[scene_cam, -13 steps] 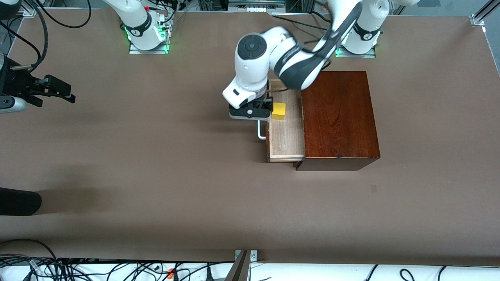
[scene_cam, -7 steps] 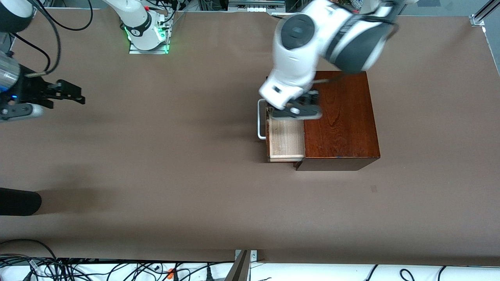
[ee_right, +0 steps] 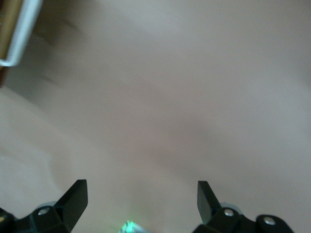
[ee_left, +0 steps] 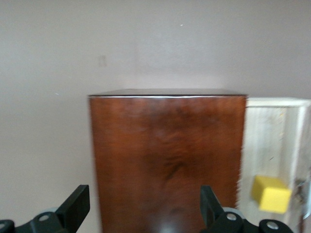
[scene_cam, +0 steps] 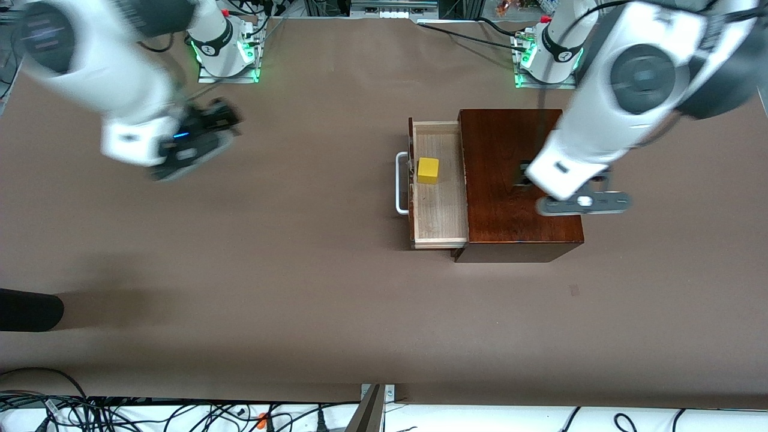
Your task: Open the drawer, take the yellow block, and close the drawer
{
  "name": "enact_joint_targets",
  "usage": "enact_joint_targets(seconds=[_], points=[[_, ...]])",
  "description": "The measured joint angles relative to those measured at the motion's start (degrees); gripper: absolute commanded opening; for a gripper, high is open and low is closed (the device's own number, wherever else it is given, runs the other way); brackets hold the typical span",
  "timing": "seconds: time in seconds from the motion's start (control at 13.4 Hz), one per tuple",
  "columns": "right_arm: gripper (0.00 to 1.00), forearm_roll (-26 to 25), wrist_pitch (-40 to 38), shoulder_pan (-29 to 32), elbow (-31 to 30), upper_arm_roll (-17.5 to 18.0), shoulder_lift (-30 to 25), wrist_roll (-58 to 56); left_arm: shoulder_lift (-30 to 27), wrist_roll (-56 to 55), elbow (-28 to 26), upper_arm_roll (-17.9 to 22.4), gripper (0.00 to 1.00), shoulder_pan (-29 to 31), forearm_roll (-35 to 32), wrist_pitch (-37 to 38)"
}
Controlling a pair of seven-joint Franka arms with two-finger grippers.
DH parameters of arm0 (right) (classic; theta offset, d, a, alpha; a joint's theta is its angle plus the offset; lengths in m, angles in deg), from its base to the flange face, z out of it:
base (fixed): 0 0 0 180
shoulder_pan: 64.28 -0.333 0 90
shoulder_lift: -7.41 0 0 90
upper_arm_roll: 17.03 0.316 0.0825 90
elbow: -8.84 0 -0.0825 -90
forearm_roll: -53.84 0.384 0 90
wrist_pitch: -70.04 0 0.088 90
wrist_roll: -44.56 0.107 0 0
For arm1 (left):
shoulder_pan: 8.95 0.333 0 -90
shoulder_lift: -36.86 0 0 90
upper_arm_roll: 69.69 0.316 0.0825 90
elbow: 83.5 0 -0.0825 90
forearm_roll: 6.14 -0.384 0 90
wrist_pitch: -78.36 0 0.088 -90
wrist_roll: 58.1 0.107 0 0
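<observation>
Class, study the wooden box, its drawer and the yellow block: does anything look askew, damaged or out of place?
Nothing stands out. The drawer is pulled out squarely from the wooden box, and the yellow block sits flat inside it. The left tool, open, is above the box; the right tool, open, is over bare table.

The wooden box (scene_cam: 519, 180) is dark reddish-brown with a darker grain pattern on its glossy top, and the drawer (scene_cam: 438, 186) shows a pale light-wood interior with fine straight grain and a white handle (scene_cam: 400, 183). The yellow block (scene_cam: 428, 170) is bright yellow, and the table (scene_cam: 270, 270) is a plain matte brown. Both arms are white with dark grey joints, the left gripper (ee_left: 146, 213) and the right gripper (ee_right: 142, 204) have black fingers, and green lights glow at both bases.
</observation>
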State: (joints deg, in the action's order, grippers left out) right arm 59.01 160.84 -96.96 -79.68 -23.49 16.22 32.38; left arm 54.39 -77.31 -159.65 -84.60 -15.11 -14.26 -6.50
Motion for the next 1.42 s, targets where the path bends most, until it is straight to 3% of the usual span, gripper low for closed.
enact_joint_targets(seconds=[0.15, 0.37, 0.67, 1.05, 1.42], points=[[1.0, -0.43, 6.03, -7.31, 0.04, 0.72, 2.18, -0.04, -1.57, 7.38, -0.03, 0.57, 1.0, 3.18, 0.63, 2.23], [1.0, -2.25, 13.08, -15.41, 3.24, 2.1, 8.36, -0.13, -4.71, 12.43, -1.57, 7.73, 1.0, 3.23, 6.15, 1.47], [1.0, -3.06, 20.77, -22.25, 12.24, 2.29, 20.08, -2.69, -12.72, 15.55, -11.8, 15.72, 1.0, 1.06, 7.88, -4.72], [1.0, -7.72, 31.1, -26.56, 15.26, 2.29, 31.06, -5.34, -16.65, 16.45, -16.08, 15.71, 1.0, 0.11, 7.9, -4.77], [1.0, -9.99, 32.86, -28.15, 16.04, 2.03, 33.94, -6.52, -16.66, 16.52, -16.21, 15.66, 1.0, -0.1, 7.9, -4.79]])
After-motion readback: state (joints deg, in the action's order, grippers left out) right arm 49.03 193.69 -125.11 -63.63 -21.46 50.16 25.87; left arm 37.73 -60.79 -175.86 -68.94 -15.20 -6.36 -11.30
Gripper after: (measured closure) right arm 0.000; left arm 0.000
